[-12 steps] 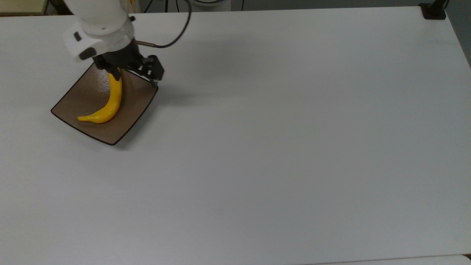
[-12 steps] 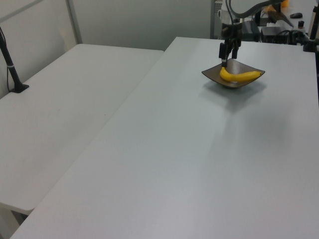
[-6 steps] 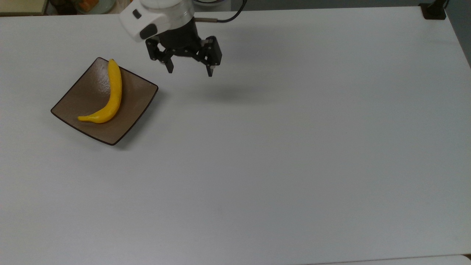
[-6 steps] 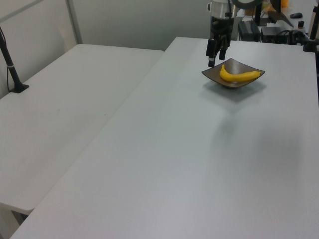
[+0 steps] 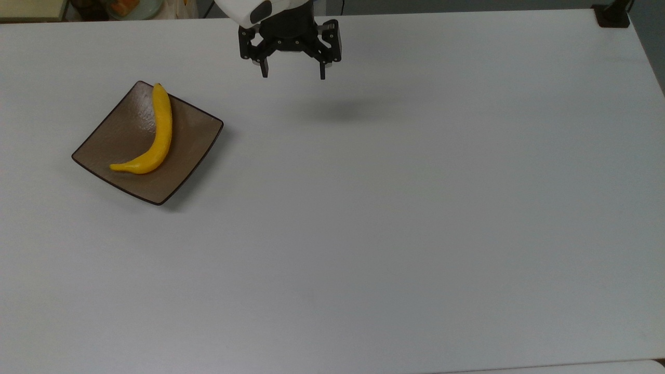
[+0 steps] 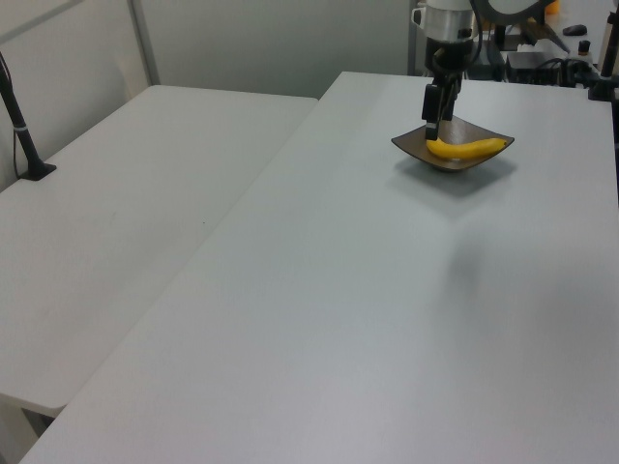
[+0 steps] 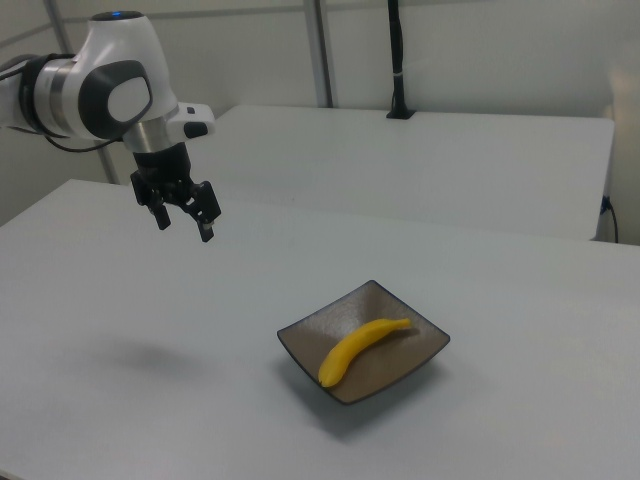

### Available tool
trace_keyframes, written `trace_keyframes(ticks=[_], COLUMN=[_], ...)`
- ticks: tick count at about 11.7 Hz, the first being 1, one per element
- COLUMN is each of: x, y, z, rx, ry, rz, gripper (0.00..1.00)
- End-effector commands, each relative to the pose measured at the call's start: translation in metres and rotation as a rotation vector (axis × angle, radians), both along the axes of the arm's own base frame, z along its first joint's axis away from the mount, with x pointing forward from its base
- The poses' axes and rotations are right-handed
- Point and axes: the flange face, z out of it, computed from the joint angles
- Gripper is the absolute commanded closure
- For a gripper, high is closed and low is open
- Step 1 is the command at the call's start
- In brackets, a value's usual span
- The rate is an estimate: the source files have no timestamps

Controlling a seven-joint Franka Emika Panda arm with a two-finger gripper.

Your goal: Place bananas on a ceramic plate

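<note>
Banana lies on the brown square plate, curved, stem end toward the plate's near-left corner in the top view, other tip over the plate's far rim. Same banana in the right view rests across the plate middle; in the left view banana sits on the plate. Plate rests flat on the white tabletop. Beyond the plate, to its right in the top view, the pincer hangs above the tabletop, well apart from the plate, fingers spread, nothing between them. Right view: pincer up and left of the plate, empty. Shadow on the tabletop under it.
</note>
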Motion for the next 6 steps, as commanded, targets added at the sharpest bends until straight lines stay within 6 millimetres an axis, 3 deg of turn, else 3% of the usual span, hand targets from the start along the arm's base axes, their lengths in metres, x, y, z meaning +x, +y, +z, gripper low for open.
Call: trace_keyframes(ticks=[1,6], x=[-0.023,-0.018], y=[-0.003,-0.013], z=[-0.002,-0.001], rx=[-0.050,-0.009], ry=[0.050,0.040], rz=[0.069,0.026], gripper=[0.00,0.00])
